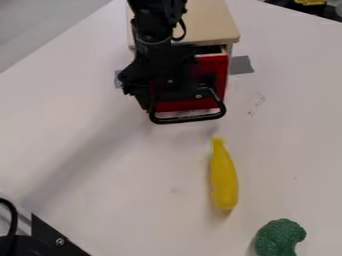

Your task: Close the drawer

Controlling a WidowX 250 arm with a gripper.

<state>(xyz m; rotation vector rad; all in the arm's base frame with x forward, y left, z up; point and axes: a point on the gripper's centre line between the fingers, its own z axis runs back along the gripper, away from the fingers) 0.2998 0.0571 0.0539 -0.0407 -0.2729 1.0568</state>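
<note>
Right, the black robot arm [152, 32] comes down from the top edge, in front of the small wooden cabinet [210, 20], and its gripper [175, 92] hangs at the face of the red drawer [213, 70], covering much of its left and middle. Are the jaws apart or together? Cannot tell from here, black on black as they are, and whether they touch the drawer is just as hard to call.

The drawer itself sits under the pale cabinet top, at the near end, with a dark gap and a light strip showing above its red front at the right; how far out it stands, cannot tell. Low down, a black loop handle [188, 119] juts toward the camera, its rounded bar just below the red panel.

Over to the right of the cabinet, a piece of grey tape [241, 65] lies on the white table [93, 142]. Now down the table: a yellow toy banana [224, 177], narrow end toward the drawer, well apart from the handle. Nearer still, by the bottom edge and to the right, there's the green toy broccoli [279, 236]. And at the lower left corner, a black cable [13, 217] curves beside a black bracket [50, 235].
</note>
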